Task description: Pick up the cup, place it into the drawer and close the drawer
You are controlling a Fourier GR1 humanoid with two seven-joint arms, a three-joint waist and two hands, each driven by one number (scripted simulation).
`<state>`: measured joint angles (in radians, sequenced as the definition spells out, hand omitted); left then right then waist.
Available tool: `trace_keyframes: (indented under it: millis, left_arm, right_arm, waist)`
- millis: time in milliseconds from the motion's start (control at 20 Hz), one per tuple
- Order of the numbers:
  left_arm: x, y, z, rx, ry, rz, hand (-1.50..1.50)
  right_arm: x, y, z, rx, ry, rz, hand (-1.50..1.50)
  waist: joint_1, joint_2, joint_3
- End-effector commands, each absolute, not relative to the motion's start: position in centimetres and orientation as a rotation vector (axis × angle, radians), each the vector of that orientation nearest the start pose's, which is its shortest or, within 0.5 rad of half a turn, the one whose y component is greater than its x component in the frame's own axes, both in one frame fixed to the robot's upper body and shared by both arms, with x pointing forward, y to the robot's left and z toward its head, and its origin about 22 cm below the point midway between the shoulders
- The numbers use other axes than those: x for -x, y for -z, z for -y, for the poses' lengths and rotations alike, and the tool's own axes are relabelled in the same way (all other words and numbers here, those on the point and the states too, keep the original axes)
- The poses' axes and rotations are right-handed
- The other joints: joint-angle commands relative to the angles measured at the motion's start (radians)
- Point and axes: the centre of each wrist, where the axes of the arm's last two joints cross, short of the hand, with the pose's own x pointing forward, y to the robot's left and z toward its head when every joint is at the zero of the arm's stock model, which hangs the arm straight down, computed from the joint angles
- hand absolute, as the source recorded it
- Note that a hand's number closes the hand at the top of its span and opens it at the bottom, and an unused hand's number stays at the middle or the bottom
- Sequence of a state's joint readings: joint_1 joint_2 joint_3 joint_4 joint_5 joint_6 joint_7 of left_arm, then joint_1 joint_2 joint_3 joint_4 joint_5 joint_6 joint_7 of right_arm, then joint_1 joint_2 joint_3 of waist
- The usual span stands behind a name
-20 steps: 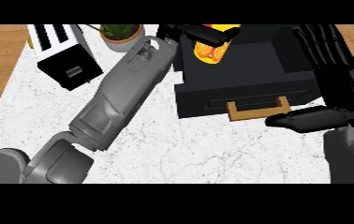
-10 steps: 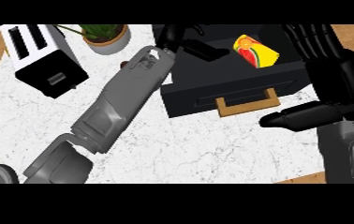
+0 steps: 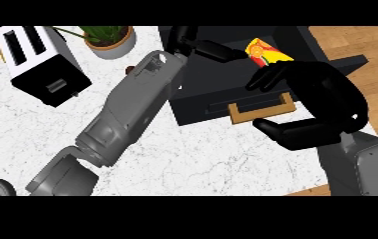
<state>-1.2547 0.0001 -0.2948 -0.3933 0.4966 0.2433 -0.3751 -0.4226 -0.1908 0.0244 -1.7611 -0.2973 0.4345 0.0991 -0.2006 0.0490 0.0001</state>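
Note:
The cup (image 3: 267, 53), yellow with red and orange, lies tilted in the open black drawer (image 3: 210, 108) near its back right. My left hand (image 3: 196, 45) reaches over the drawer's back left, one straight finger (image 3: 225, 54) pointing at the cup's left edge; the fingers do not wrap the cup. My right hand (image 3: 321, 95) hovers over the drawer's front right with relaxed, bent fingers holding nothing. Its thumb (image 3: 284, 130) lies just below the right end of the wooden handle (image 3: 255, 112).
A white and black toaster (image 3: 37, 63) stands at the back left, with a potted plant (image 3: 111, 40) beside it. The white marble counter (image 3: 192, 158) spreads in front of the drawer. Wooden floor (image 3: 347, 43) shows at the right.
The cup, a second ago wrapped by my left hand, now lies apart to its right in the drawer. My right hand has moved left, closer to the handle.

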Motion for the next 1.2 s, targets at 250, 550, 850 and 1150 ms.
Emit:
trace_keyframes:
  millis: [250, 550, 850, 1150]
  left_arm:
    - [-43.9, -12.9, -3.8, 0.24, 0.054, 1.914, -1.5]
    - [-44.1, -12.5, -4.3, 0.232, 0.008, 1.92, -1.5]
    - [-43.5, -10.2, -5.4, 0.313, -0.054, 1.912, -1.5]
    - [-43.2, -7.9, -8.2, 0.313, -0.072, 1.923, -1.5]
  right_arm:
    - [-28.4, -14.6, 21.8, -0.44, -1.124, 1.61, 1.5]
    - [-27.6, -14.4, 22.3, -0.054, -1.25, 1.604, -1.5]
    - [-29.4, -6.7, 20.3, 0.07, -1.232, 1.479, -1.5]
    - [-31.9, -0.5, 20.0, 0.088, -1.346, 1.324, -1.5]
  waist:
    - [0.059, -0.025, 0.0]
    - [0.134, -0.03, 0.001]
    - [0.206, -0.037, 0.001]
    - [0.24, -0.036, 0.001]
